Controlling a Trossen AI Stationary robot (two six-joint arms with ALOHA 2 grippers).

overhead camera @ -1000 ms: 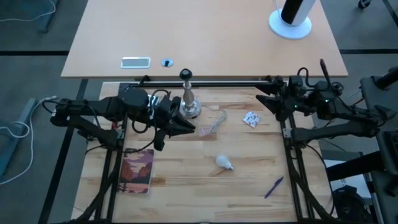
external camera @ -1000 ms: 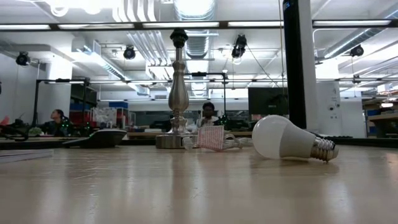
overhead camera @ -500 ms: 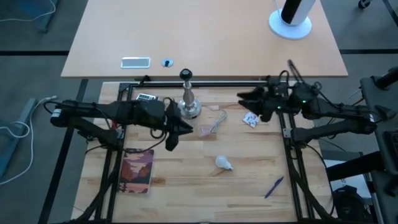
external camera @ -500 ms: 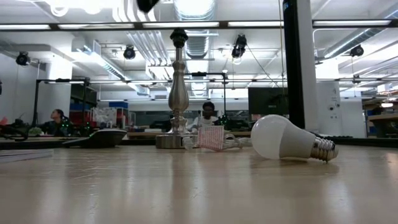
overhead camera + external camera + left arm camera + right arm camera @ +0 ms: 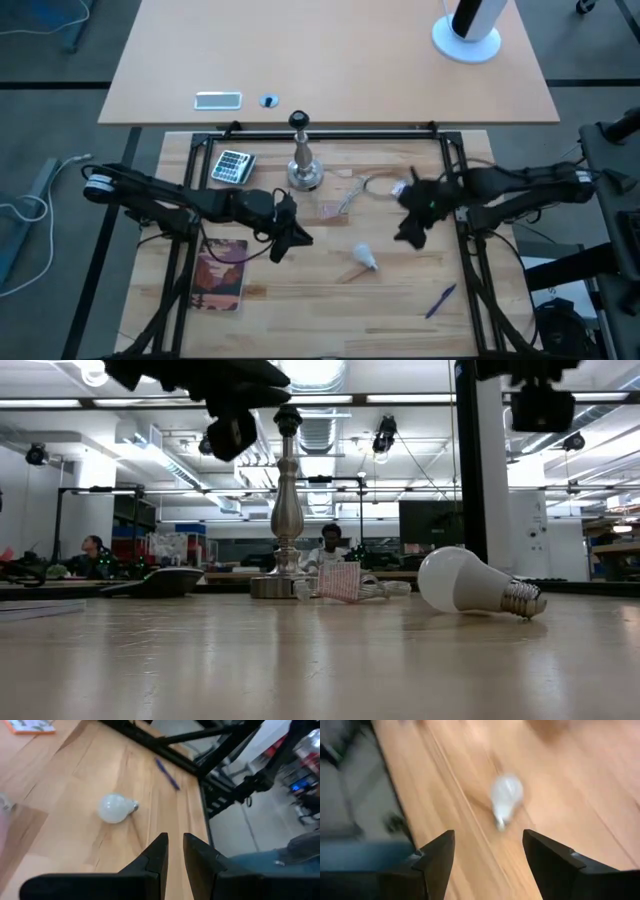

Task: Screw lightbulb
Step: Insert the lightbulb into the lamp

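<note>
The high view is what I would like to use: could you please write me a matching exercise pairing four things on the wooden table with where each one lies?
Things:
1. lightbulb
2. lamp stand
3. calculator
4. pen

Places:
A. near edge of the table, on the right arm's side
B. far edge, left of the lamp stand
C. on its side mid-table, between the two hands
D. upright at the far edge, near the middle

Pairs: 1-C, 2-D, 3-B, 4-A
</note>
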